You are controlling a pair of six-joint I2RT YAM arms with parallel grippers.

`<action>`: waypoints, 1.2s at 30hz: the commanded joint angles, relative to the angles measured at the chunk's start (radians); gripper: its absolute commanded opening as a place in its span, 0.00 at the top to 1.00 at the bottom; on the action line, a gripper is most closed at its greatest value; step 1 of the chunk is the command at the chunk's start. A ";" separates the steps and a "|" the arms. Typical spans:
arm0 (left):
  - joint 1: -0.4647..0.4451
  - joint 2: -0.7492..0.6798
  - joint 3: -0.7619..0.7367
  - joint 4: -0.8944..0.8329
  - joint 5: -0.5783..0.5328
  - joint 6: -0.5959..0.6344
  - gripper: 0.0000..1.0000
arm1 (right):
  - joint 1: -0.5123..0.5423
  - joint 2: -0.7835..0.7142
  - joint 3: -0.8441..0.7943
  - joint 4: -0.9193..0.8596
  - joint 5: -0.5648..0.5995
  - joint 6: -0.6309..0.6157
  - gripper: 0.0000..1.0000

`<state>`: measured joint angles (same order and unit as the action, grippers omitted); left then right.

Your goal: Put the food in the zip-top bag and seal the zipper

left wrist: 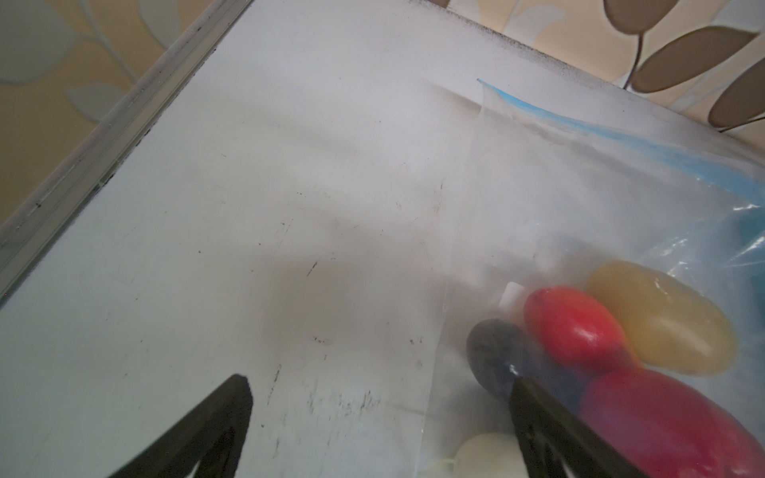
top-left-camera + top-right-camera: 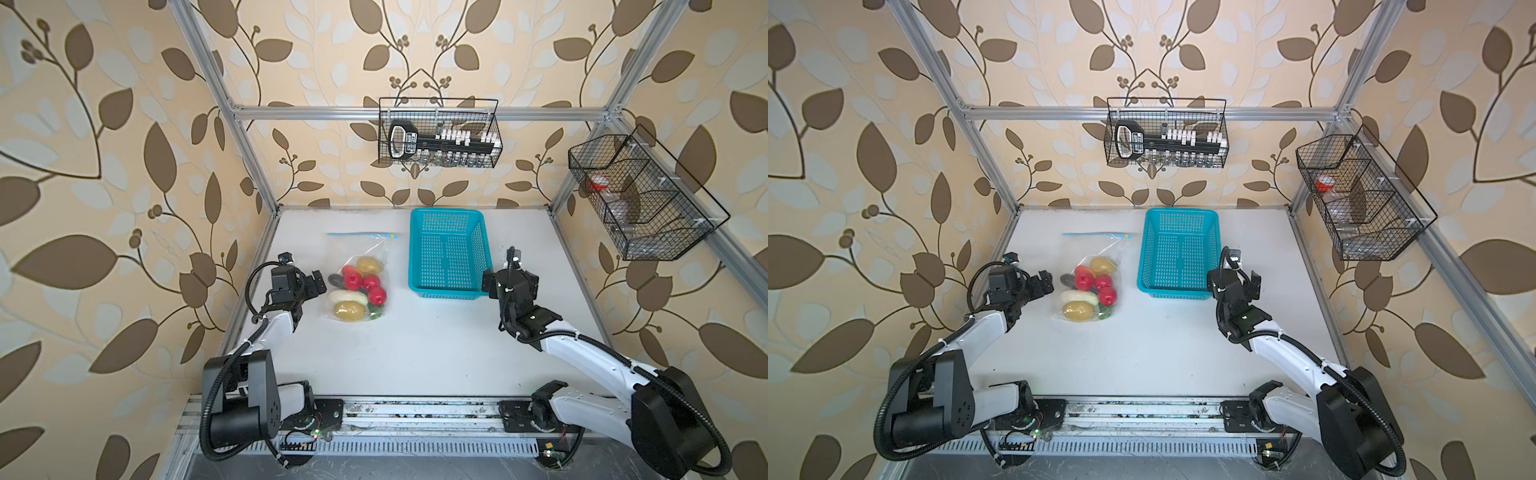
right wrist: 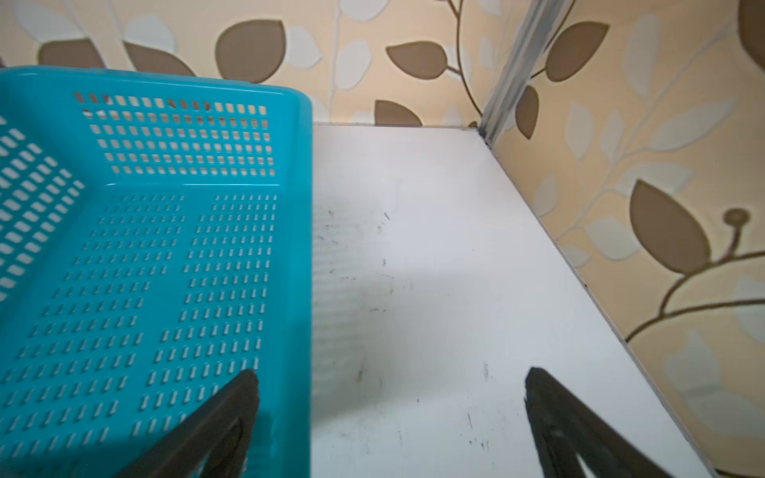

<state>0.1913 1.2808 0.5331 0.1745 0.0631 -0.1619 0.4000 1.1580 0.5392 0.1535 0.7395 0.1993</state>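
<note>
**Food in the bag, both claws spread wide**

In both top views the zip-top bag lies flat on the white table, left of centre, with the food bunched in its near half. The zipper runs along the far edge, and its yellow slider is at the right end. Whether the strip is pressed shut I cannot tell. The left gripper hangs just beside the bag's left edge, jaws apart and gripping nothing. A turquoise basket stands just right of the bag. The right gripper is at the basket's near right corner, also wide open. One black wire basket hangs on the back rail and another wire basket hangs on the right frame.

The left wrist view shows the left gripper with its two dark fingers far apart and bare table between them. One finger crosses in front of the bag's side edge, over the dark eggplant. Beyond that lie a red fruit and a tan potato, all under the plastic. The blue zipper is farther off.

The right wrist view shows the right gripper straddling the basket's side wall. One finger shows against the perforated floor and the other against open table.
</note>
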 commanded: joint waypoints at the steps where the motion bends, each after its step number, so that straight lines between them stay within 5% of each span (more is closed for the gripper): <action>1: 0.005 0.031 -0.016 0.133 -0.036 0.005 0.01 | -0.046 0.006 -0.037 0.126 0.058 -0.039 0.00; 7: 0.005 0.095 -0.060 0.301 -0.064 -0.021 0.01 | -0.188 0.021 -0.134 0.334 0.014 -0.075 0.00; 18: -0.013 0.131 -0.113 0.446 -0.039 0.022 0.01 | -0.367 0.021 -0.330 0.658 -0.329 -0.088 0.00; 23: -0.106 0.243 -0.277 0.875 -0.088 0.109 0.01 | -0.426 0.035 -0.389 0.764 -0.397 -0.036 0.00; 26: -0.108 0.174 -0.245 0.702 -0.101 0.106 0.01 | -0.426 0.039 -0.412 0.814 -0.438 -0.054 0.00; 33: -0.109 0.189 -0.222 0.675 -0.129 0.091 0.01 | -0.428 0.213 -0.403 0.993 -0.666 -0.134 0.00; 36: -0.108 0.198 -0.224 0.697 -0.126 0.093 0.01 | -0.426 0.190 -0.395 0.933 -0.686 -0.150 0.00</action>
<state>0.0845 1.4887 0.2848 0.8352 -0.0467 -0.0841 -0.0227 1.3399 0.1349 0.9989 0.1444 0.0978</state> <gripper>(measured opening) 0.988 0.998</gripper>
